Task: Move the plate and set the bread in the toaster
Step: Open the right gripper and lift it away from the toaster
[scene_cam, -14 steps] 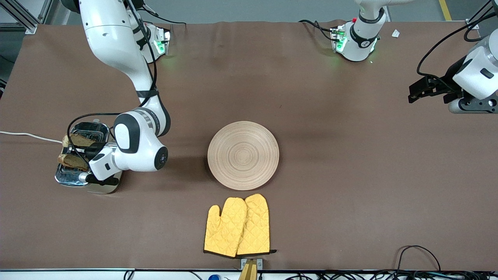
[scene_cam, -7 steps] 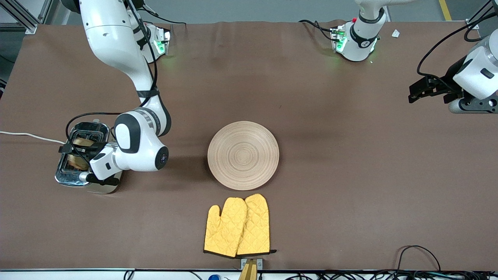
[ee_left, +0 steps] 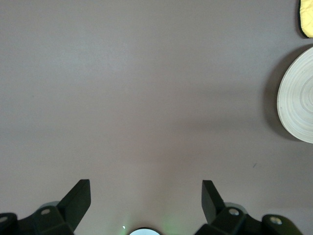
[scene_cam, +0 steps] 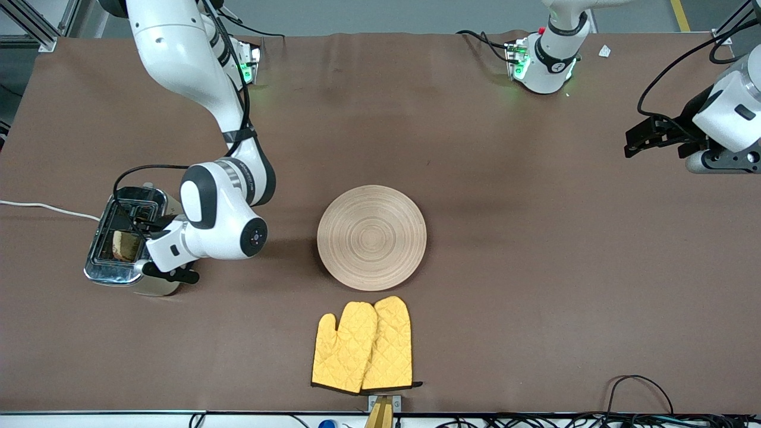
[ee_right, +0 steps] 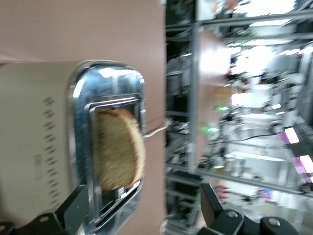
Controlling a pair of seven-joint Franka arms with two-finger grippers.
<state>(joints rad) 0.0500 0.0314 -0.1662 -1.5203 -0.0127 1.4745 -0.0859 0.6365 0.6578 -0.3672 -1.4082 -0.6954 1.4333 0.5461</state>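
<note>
Yellow oven mitts [scene_cam: 362, 345] on brown table [scene_cam: 535, 267]

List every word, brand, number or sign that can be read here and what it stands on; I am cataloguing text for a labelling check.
No text can be read in any view.
The toaster: rows of small dark marks on its side, too blurred to read.
The plate, bread and yellow oven mitts: no lettering visible.
Small white tag on the table near the left arm's base: too small to read.

A robotics lab: aluminium framing [scene_cam: 35, 27] and cable runs [scene_cam: 642, 410] around the table.
</note>
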